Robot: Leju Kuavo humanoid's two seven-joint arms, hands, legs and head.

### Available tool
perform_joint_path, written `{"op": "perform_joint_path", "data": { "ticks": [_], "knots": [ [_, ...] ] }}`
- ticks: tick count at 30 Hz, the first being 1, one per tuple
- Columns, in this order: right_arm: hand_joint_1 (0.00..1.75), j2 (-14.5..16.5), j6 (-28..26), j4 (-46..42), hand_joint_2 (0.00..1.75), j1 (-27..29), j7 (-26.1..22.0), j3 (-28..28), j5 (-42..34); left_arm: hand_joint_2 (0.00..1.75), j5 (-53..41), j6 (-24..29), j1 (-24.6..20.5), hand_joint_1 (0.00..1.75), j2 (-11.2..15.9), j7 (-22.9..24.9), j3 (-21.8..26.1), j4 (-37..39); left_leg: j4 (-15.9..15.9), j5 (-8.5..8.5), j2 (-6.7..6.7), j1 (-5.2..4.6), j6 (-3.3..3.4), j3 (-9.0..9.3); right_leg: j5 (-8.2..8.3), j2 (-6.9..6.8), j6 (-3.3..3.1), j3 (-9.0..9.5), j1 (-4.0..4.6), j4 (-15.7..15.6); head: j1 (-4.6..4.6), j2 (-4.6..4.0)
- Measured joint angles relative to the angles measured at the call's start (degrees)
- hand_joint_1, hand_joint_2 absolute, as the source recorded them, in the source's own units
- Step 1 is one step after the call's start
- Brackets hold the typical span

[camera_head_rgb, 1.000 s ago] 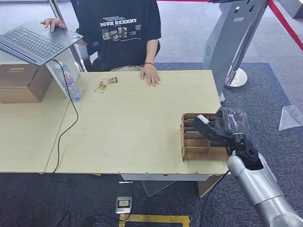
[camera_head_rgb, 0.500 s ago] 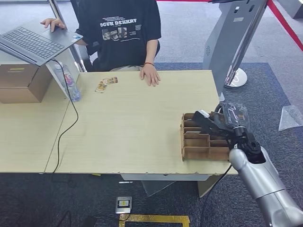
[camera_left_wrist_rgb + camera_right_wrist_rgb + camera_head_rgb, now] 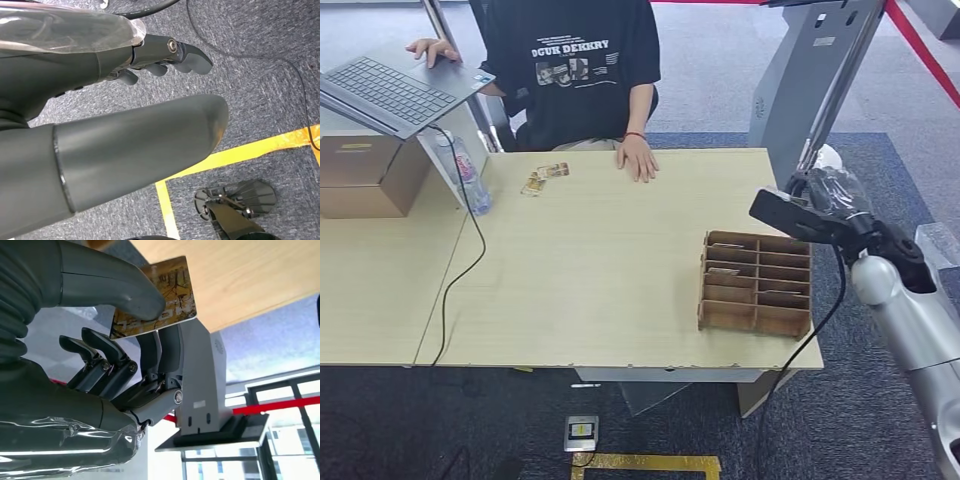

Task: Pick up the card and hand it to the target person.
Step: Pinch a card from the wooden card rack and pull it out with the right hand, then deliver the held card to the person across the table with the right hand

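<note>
Right hand raised with a pinch grip; left hand hanging, holding nothing.

Right arm point(image 3: 909, 320) enters from lower right, forearm angled up and inward, hand point(image 3: 803, 212) lifted above the table's right end. Thumb point(image 3: 113, 287) presses the card point(image 3: 171, 290) against the fingers point(image 3: 158, 347). Left hand point(image 3: 113, 100) points at the floor, thumb straight, fingers point(image 3: 181, 52) loosely extended and apart.

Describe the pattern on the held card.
The card is golden-tan with dark brown line drawings, seen best in the right wrist view.
</note>
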Motion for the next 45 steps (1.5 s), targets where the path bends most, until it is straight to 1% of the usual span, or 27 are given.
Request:
{"op": "perform_joint_path", "data": {
  "ticks": [6, 11, 13, 15, 17, 19, 22, 26, 29, 33, 38, 43, 44, 45],
  "knots": [
    [1.75, -5.47, 4.73, -3.0, 1.75, -5.41, -0.19, 2.4, -3.22, 0.0, -0.1, -0.39, 0.02, 0.0, 0.17, -0.58, 0.0, 0.0, 0.0, 0.0, 0.0, -0.01, 0.0, -0.02, 0.0, 0.01, 0.0, -0.01, -0.01, 0.0, 0.01, 0.0],
    [1.75, -8.26, 5.23, -4.6, 1.75, -10.6, 0.48, 4.64, -8.03, 0.0, 0.14, -0.35, 0.01, 0.0, 0.21, -0.79, 0.0, 0.0, -0.01, 0.0, 0.0, 0.0, 0.0, -0.01, 0.0, 0.0, 0.0, -0.02, 0.0, 0.01, 0.0, 0.0],
    [1.75, -8.9, 4.15, -4.82, 1.75, -12.33, 0.7, 5.27, -9.97, 0.0, 0.17, -0.3, 0.02, 0.0, 0.21, -0.85, 0.0, 0.0, -0.01, 0.0, 0.0, 0.01, 0.0, -0.01, 0.0, 0.0, 0.0, -0.01, 0.01, 0.01, 0.0, 0.0],
    [1.75, -9.21, 1.74, -4.87, 1.75, -13.42, 0.97, 5.71, -10.63, 0.0, 0.2, -0.21, 0.01, 0.0, 0.21, -0.87, 0.0, 0.0, -0.02, 0.0, 0.0, 0.01, 0.0, -0.01, 0.0, 0.0, 0.0, -0.01, 0.02, 0.02, 0.0, 0.0],
    [1.75, -9.29, -1.8, -4.8, 1.75, -13.95, 1.49, 6.18, -9.25, 0.0, 0.2, -0.01, 0.0, 0.0, 0.2, -0.9, 0.0, 0.0, -0.02, 0.0, 0.0, 0.02, 0.0, -0.03, 0.0, 0.0, 0.0, -0.01, 0.02, 0.02, 0.01, 0.0],
    [1.75, -9.16, -6.3, -4.24, 1.75, -14.2, 2.38, 6.84, -5.93, 0.0, 0.19, 0.26, -0.02, 0.0, 0.15, -1.0, 0.0, 0.0, -0.03, 0.0, -0.02, 0.02, 0.0, -0.07, 0.0, -0.03, 0.0, 0.0, 0.02, 0.03, 0.01, 0.0],
    [1.75, -8.27, -12.81, -2.28, 1.75, -14.35, 4.15, 8.18, -0.34, 0.0, 0.16, 0.44, -0.06, 0.0, 0.07, -1.13, 0.0, 0.0, -0.04, 0.0, -0.04, 0.03, 0.0, -0.08, 0.0, -0.05, 0.0, -0.01, 0.03, 0.04, 0.0, 0.0],
    [1.75, -6.16, -20.15, 1.3, 1.75, -14.23, 7.77, 10.22, 7.35, 0.0, -0.2, 0.47, -0.26, 0.0, -0.06, -1.14, -0.03, 0.0, -0.04, 0.0, -0.06, 0.04, -0.01, -0.09, -0.01, -0.08, 0.0, -0.01, 0.05, 0.04, 0.01, 0.0],
    [1.75, -4.23, -23.81, 4.47, 1.75, -14.16, 10.49, 11.65, 13.5, 0.0, -0.6, 0.45, -0.37, 0.0, -0.11, -1.08, -0.19, 0.0, -0.04, 0.01, -0.07, 0.07, -0.01, -0.09, -0.01, -0.08, -0.01, -0.01, 0.09, 0.04, 0.01, 0.0],
    [1.75, -1.1, -27.21, 9.63, 1.75, -14.1, 12.9, 13.09, 20.06, 0.0, -0.91, 0.42, -0.58, 0.0, -0.14, -0.61, -0.59, 0.0, -0.04, 0.01, -0.06, 0.11, -0.01, -0.09, -0.01, -0.08, -0.01, -0.01, 0.13, 0.05, -0.01, 0.0],
    [1.75, 2.45, -29.57, 16.12, 1.75, -14.11, 14.69, 14.22, 24.3, 0.0, -1.06, 0.42, -0.6, 0.0, -0.18, -0.19, -1.14, 0.0, -0.04, 0.02, -0.08, 0.12, -0.03, -0.09, -0.01, -0.09, -0.02, -0.01, 0.15, 0.05, -0.01, 0.0],
    [1.73, 4.85, -26.21, 21.05, 1.75, -14.09, 15.3, 15.04, 27.78, 0.0, -1.09, 0.42, -0.59, 0.0, -0.21, 0.08, -1.37, 0.0, -0.04, 0.02, -0.07, 0.12, -0.03, -0.09, -0.01, -0.09, -0.02, -0.02, 0.15, 0.05, -0.01, 0.0],
    [1.68, 5.15, -25.31, 21.65, 1.75, -14.07, 15.21, 15.15, 27.72, 0.0, -1.09, 0.42, -0.59, 0.0, -0.21, 0.11, -1.37, 0.0, -0.04, 0.02, -0.07, 0.11, -0.03, -0.09, -0.01, -0.09, -0.02, -0.02, 0.14, 0.05, -0.01, 0.0],
    [1.53, 5.4, -24.33, 22.13, 1.75, -14.04, 14.98, 15.23, 27.39, 0.0, -1.09, 0.42, -0.58, 0.0, -0.21, 0.13, -1.38, 0.0, -0.03, 0.02, -0.07, 0.11, -0.03, -0.09, -0.01, -0.09, -0.02, -0.02, 0.14, 0.05, -0.01, 0.0]
  ]
}}
